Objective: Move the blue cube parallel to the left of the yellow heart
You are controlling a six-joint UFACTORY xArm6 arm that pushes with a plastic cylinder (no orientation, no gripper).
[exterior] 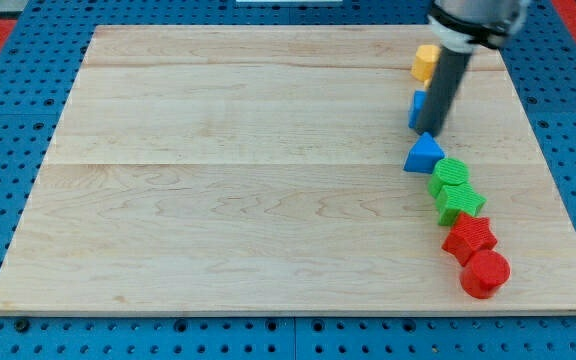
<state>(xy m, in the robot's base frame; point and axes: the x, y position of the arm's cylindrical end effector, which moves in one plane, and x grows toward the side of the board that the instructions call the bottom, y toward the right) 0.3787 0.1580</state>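
Note:
The blue cube [417, 108] sits at the board's right, mostly hidden behind my rod. The yellow heart [425, 62] lies just above it, near the view's top right. My tip [432, 131] rests on the board at the cube's lower right side, touching or nearly touching it, and just above a blue triangular block [423, 154].
Below the blue triangular block, a chain of blocks runs down the right side: two green blocks [451, 174] [459, 203], a red star-like block [468, 238] and a red cylinder [485, 273]. The wooden board [248, 180] lies on a blue pegboard.

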